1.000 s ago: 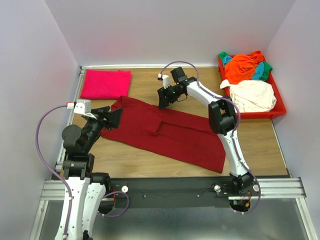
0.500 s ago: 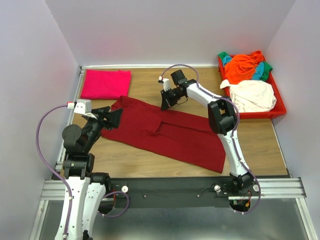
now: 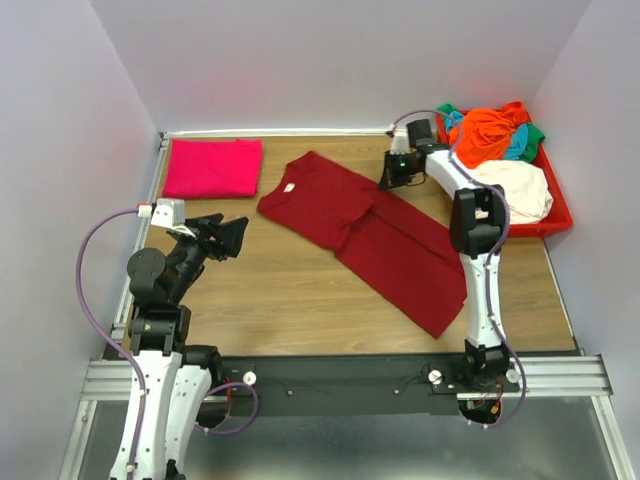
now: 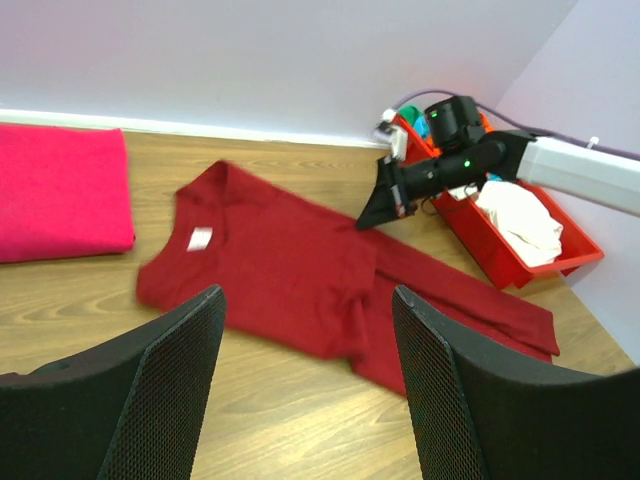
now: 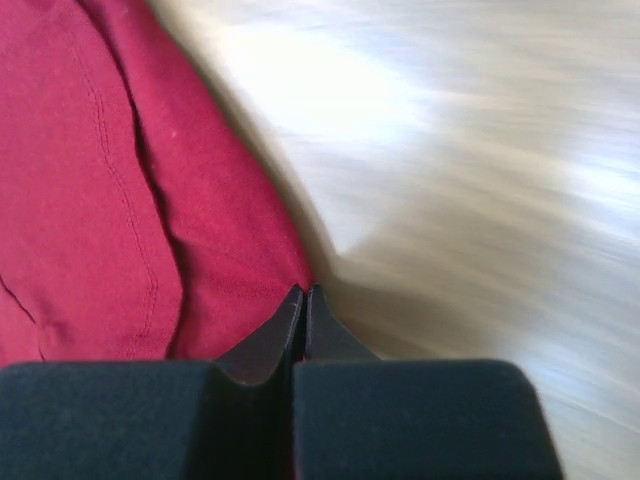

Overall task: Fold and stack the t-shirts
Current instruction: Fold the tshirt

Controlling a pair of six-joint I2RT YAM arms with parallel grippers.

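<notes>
A dark red t-shirt [image 3: 360,225] lies spread across the middle of the table, collar and white label toward the back left. My right gripper [image 3: 385,180] is shut on its back right edge; the cloth [image 5: 90,200] meets the closed tips of the gripper [image 5: 304,292]. In the left wrist view the same shirt [image 4: 280,270] lies ahead, with the right gripper [image 4: 375,215] at its far edge. My left gripper [image 3: 235,235] hangs open above bare wood left of the shirt, nothing between its fingers [image 4: 180,350]. A folded magenta-pink t-shirt [image 3: 212,168] lies at the back left corner.
A red tray [image 3: 555,215] at the back right holds orange [image 3: 490,135], cream [image 3: 515,190], green [image 3: 535,132] and teal [image 3: 517,148] shirts in a heap. Walls close in the back and both sides. Bare wood shows in front of the dark red shirt.
My right gripper shut on the dark red shirt's edge and swept right toward the tray, dragging the shirt right and back. The left arm has not moved.
</notes>
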